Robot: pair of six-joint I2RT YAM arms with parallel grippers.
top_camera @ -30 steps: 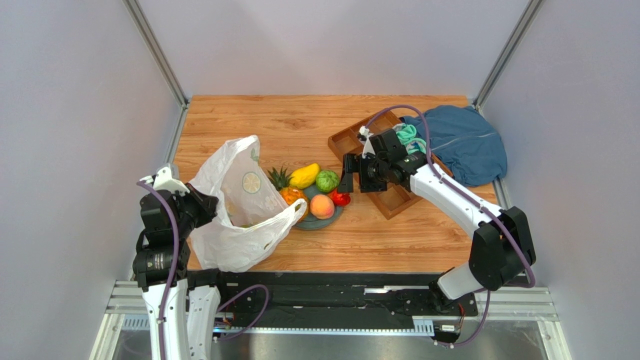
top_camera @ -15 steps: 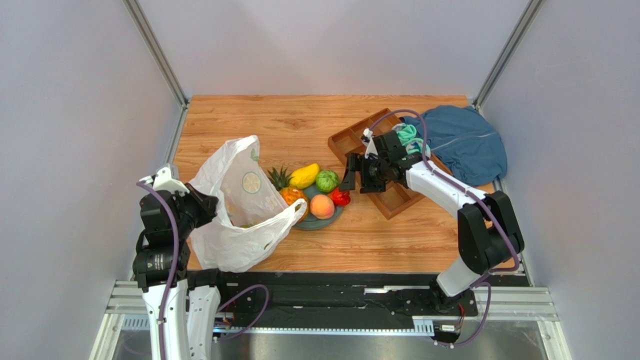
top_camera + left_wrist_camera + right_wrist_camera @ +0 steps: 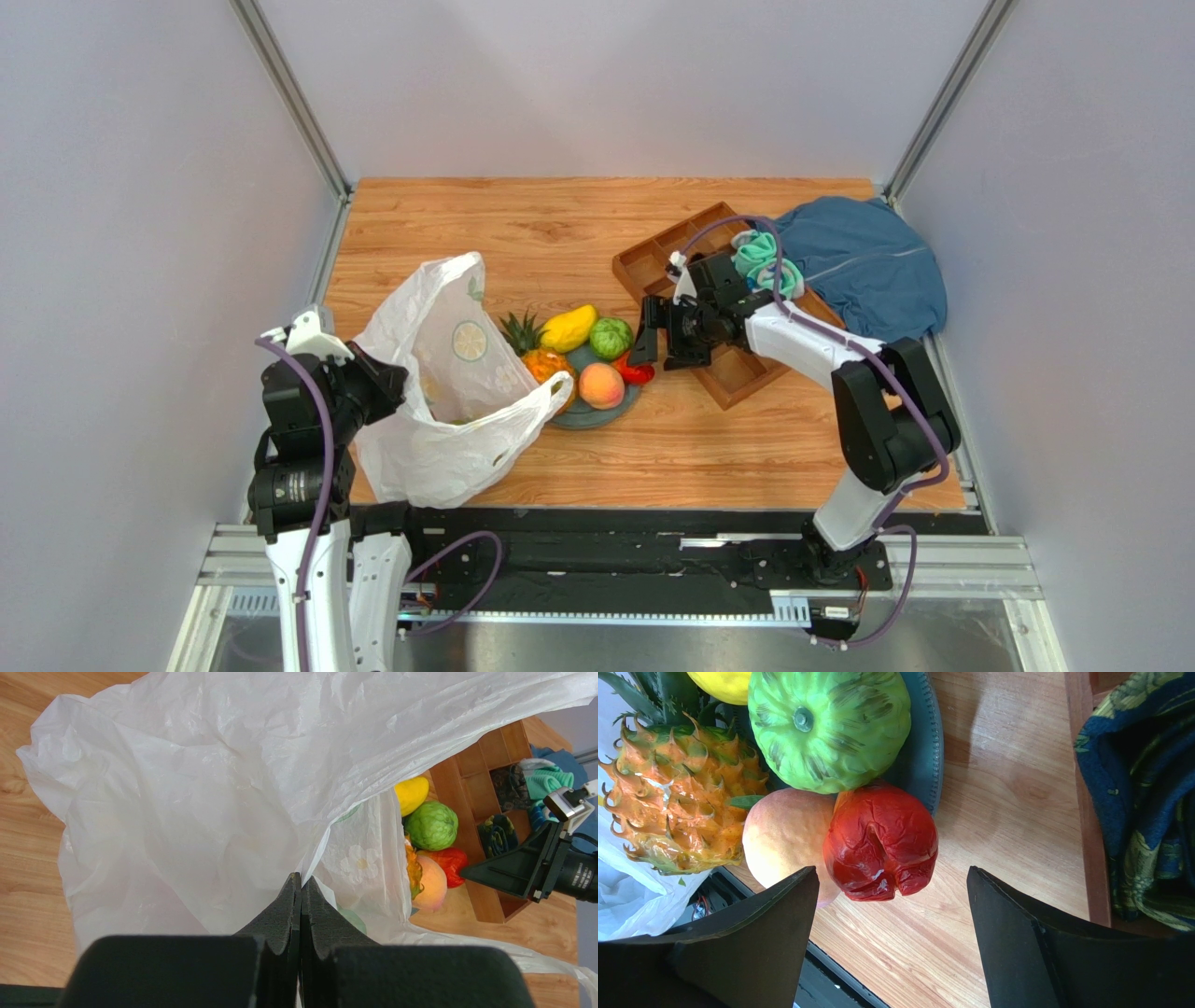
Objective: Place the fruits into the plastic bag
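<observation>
The white plastic bag (image 3: pixel 446 399) with citrus print lies at the left, its mouth facing the fruits. My left gripper (image 3: pixel 300 880) is shut on the bag's edge (image 3: pixel 210 812) and holds it up. A dark teal plate (image 3: pixel 617 403) holds the pineapple (image 3: pixel 537 356), yellow fruit (image 3: pixel 568 328), green round fruit (image 3: pixel 610 338), peach (image 3: pixel 601 385) and red fruit (image 3: pixel 636 370). My right gripper (image 3: pixel 648 333) is open just right of the plate. In the right wrist view it (image 3: pixel 892 882) hangs over the red fruit (image 3: pixel 880 842), beside the peach (image 3: pixel 781 834) and green fruit (image 3: pixel 829 721).
A wooden divided tray (image 3: pixel 716 301) with rolled socks (image 3: pixel 765 259) stands right of the plate, under my right arm. A blue cloth (image 3: pixel 870 266) lies at the back right. Grey walls close in both sides.
My right gripper has come down nearer to the red fruit. The left gripper and bag have not moved.
</observation>
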